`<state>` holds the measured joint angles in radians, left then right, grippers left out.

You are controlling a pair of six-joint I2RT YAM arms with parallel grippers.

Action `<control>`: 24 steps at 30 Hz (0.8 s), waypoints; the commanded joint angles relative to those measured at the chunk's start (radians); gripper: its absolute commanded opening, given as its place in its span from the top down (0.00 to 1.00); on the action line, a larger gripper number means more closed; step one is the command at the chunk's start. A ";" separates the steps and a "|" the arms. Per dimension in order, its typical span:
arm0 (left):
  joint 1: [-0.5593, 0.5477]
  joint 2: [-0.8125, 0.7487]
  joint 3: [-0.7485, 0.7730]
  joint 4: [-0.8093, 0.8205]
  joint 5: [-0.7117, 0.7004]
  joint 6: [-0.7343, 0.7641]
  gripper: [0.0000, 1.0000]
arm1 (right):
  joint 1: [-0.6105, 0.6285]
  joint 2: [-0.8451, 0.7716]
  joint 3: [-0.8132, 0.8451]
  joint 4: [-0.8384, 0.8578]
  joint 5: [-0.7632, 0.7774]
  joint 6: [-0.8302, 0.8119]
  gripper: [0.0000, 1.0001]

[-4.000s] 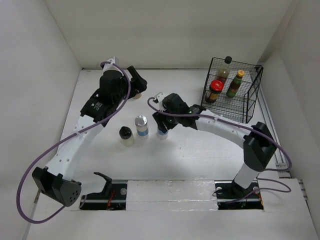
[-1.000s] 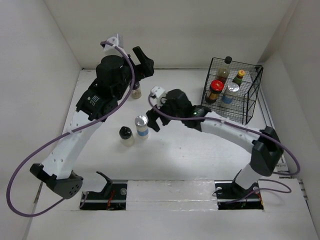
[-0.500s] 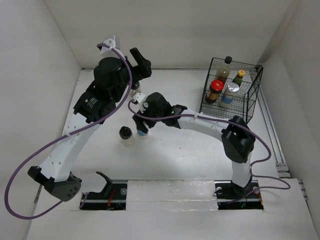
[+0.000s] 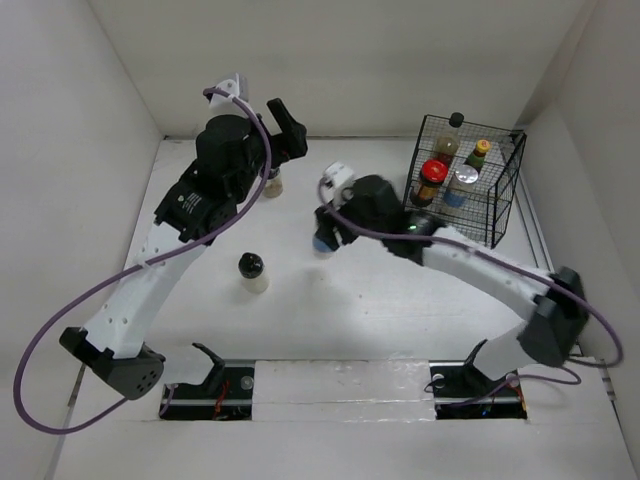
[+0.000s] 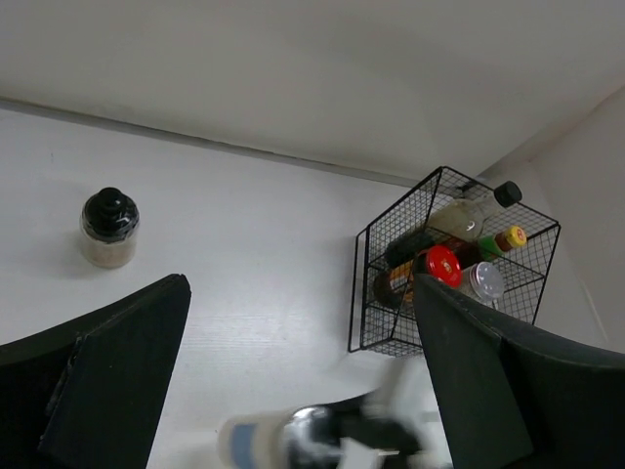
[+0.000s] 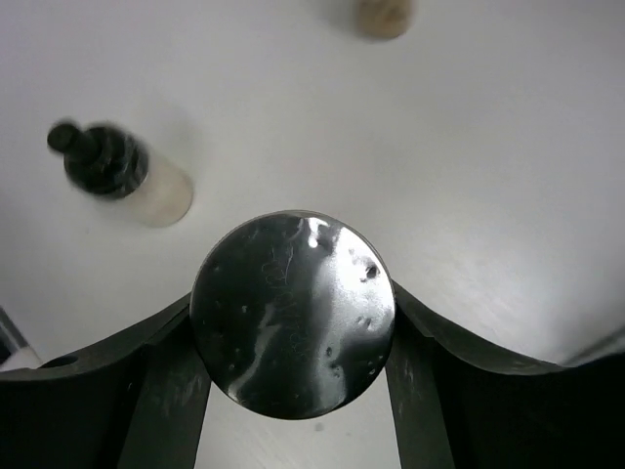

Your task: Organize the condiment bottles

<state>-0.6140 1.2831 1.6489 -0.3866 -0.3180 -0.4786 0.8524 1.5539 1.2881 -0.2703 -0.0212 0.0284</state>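
Top external: right gripper [image 4: 326,240] closed on silver-capped shaker [image 4: 320,244], midway between near black-capped jar [image 4: 252,271] and wire basket [image 4: 497,205] holding four bottles [image 4: 432,182]. Left wrist: left gripper [image 5: 301,288] spread wide and empty, far jar [image 5: 109,227] beyond. Right wrist: shaker cap [image 6: 293,313] sits centred between fingers [image 6: 166,391]; advised handling is to keep it upright, clear the basket rim, then lower into a free spot.

This is a robotics test cell. Plain white walls [image 4: 330,60] box in a bare white table [image 4: 380,300]. A left arm [image 4: 140,290] and a right arm [image 4: 480,270] are bolted to black base plates [image 4: 480,392] at the table's near edge. Purple cables [image 4: 30,343] loop loose.
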 commanded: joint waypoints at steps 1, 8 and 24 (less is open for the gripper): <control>0.000 0.048 0.008 0.037 0.049 0.020 0.06 | -0.160 -0.253 0.001 0.025 0.134 0.054 0.64; -0.092 0.162 0.098 0.046 0.042 0.077 0.06 | -0.594 -0.479 0.056 -0.213 0.195 0.087 0.64; -0.092 0.133 -0.014 0.068 0.119 0.044 0.06 | -1.056 -0.245 0.207 -0.185 0.014 0.107 0.61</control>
<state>-0.7097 1.4715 1.6577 -0.3550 -0.2092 -0.4351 -0.1783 1.3319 1.3956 -0.5842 0.0448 0.1177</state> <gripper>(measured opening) 0.932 0.667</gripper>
